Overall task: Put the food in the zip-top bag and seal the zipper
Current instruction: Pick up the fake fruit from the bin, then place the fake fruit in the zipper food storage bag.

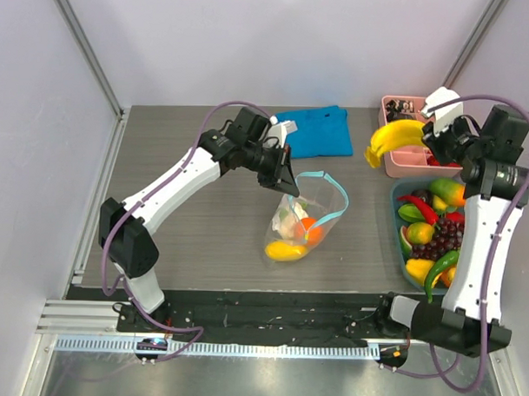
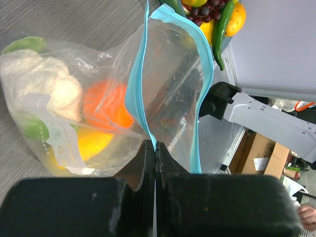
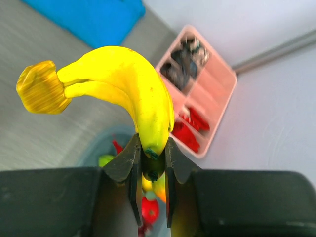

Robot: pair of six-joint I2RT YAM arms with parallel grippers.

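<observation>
Gripped bananas (image 1: 397, 135) by one tip in right end effector (image 3: 149, 168), right of zip-top bag (image 1: 312, 208), long axis toward it; pinched zipper (image 2: 136, 84) with left end effector (image 2: 155, 148).

Both arms: white links (image 1: 174, 182), black joints (image 1: 128, 237), purple looping cables (image 1: 224, 108).

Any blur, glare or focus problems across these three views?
Top external: sharp and evenly lit, with only faint shadows. Left wrist: pale sheen streaks the clear zip-top bag. Right wrist: the bananas are crisp, while the pink tray and blue cloth behind them are blurred.
</observation>
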